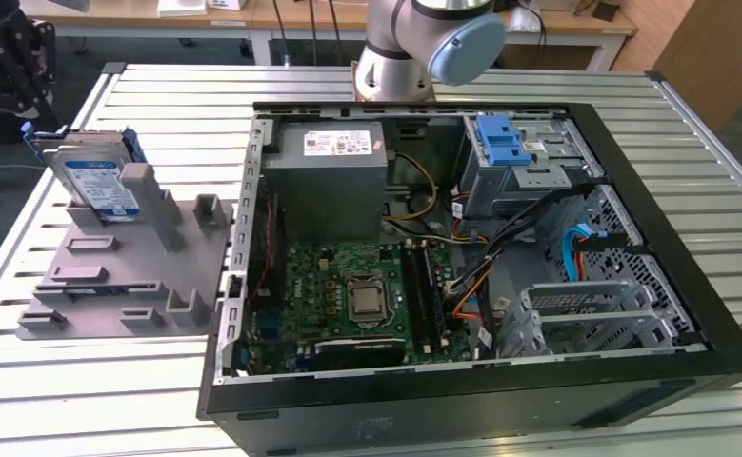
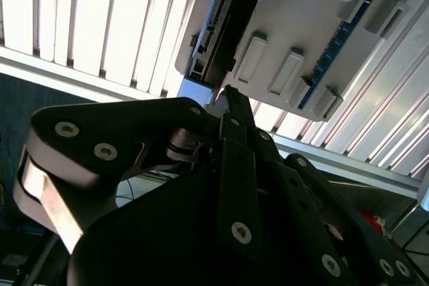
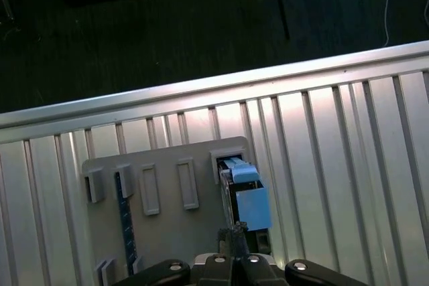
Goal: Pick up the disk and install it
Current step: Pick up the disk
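The claw (image 3: 234, 236) is black. Just ahead of its tips, the disk (image 3: 247, 199) shows light blue rails and a blue-and-white label. The rack (image 3: 167, 232) beneath is pale grey. The table (image 3: 335, 165) around is silver, ribbed in stripes. Well away, the case (image 1: 472, 400) is black and its board (image 1: 345, 286) green.

slatted metal table (image 1: 91, 381), grey slotted stand (image 1: 130, 276) on it, open computer case (image 1: 472, 400) beside

I see the disk (image 1: 97, 181) standing on edge in a grey holder (image 1: 130, 276) at the exterior view's left, on the slatted metal table (image 1: 78, 381). Just beside it lies the open computer case (image 1: 472, 409), motherboard (image 1: 345, 286) exposed; the robot arm (image 1: 422, 43) rises beyond the case.
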You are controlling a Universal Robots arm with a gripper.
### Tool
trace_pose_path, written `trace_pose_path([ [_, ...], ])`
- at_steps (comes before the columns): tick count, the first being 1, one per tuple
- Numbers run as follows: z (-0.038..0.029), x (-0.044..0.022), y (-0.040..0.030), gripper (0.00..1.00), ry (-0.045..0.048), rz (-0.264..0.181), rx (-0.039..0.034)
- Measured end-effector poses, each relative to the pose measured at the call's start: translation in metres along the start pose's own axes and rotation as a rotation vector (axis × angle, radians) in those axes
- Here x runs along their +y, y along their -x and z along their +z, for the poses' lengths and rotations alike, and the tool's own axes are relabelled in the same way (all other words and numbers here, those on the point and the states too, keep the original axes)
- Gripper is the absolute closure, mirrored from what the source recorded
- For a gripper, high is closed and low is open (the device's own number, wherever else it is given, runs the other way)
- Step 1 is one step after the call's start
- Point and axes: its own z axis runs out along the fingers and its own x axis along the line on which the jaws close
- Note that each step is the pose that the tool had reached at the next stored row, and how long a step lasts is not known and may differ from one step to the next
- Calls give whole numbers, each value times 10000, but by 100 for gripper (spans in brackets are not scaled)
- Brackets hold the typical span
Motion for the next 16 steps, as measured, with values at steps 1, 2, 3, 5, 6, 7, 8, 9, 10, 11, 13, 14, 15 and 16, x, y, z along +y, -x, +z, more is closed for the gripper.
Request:
trace_pose_path([
  [1,0,0,0,89,0,-1,0],
  [2,0,0,0,89,-1,-2,-1],
  [3,1,0,1,89,-2,-2,-1],
  [5,2,8,10,89,-1,-90,2],
  [6,2,7,10,89,0,-240,6],
  [7,3,8,11,89,1,-390,10],
  [8,3,9,15,89,2,-503,13],
  [9,5,17,20,89,2,-558,14],
  [10,6,32,23,89,4,-574,16],
  [11,10,46,27,83,3,-576,16],
  [13,15,62,34,77,3,-575,15],
  [14,18,64,40,71,2,-575,15],
  [15,21,68,44,71,2,-575,15],
  [16,24,69,45,65,3,-580,16],
])
